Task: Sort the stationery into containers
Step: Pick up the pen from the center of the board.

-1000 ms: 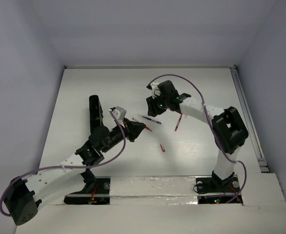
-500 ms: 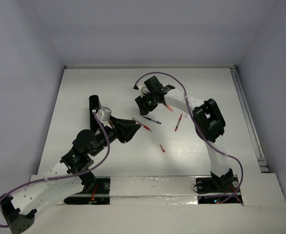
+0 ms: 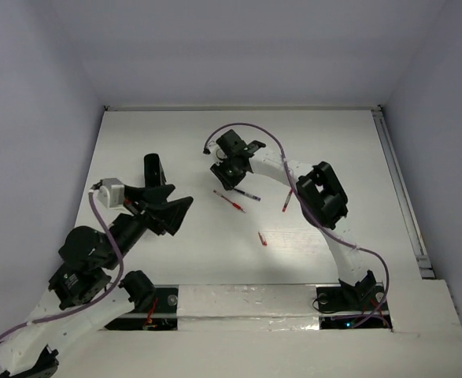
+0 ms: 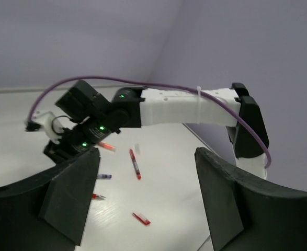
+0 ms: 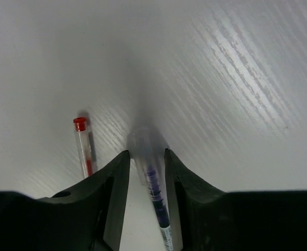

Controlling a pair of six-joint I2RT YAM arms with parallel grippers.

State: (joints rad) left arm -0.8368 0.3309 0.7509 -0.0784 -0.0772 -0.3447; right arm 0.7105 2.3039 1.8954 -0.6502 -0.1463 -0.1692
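Stationery is found loose on the table (image 3: 349,150), all of it outside the box (image 3: 150,168). The box is recorded at the left of the surface, partly hidden behind the left gripper (image 3: 174,206).

- Dark pen (image 3: 246,194): lying flat, well right of the box. Its near end is enclosed by the right gripper (image 3: 224,175).
- Right gripper, wrist view (image 5: 147,157): the fingers (image 5: 111,198) are drawn in to a narrow gap on either side of the dark pen (image 5: 154,188). It cannot be told whether the pen is actually pinched. The pen's clear tip is blurred.
- Red pen (image 3: 229,201): lying just beside the dark pen, on the side nearer the box. It is apart from the gripper and is seen left of the fingers in the wrist view (image 5: 85,149).
- Second red pen (image 3: 287,201): farther right of the box, near the right arm.
- Red piece (image 3: 262,239): right of the box and nearer the arm bases.
- Left gripper, wrist view (image 4: 143,204): raised beside the box, with the fingers (image 4: 69,198) spread wide. Nothing is held between them.
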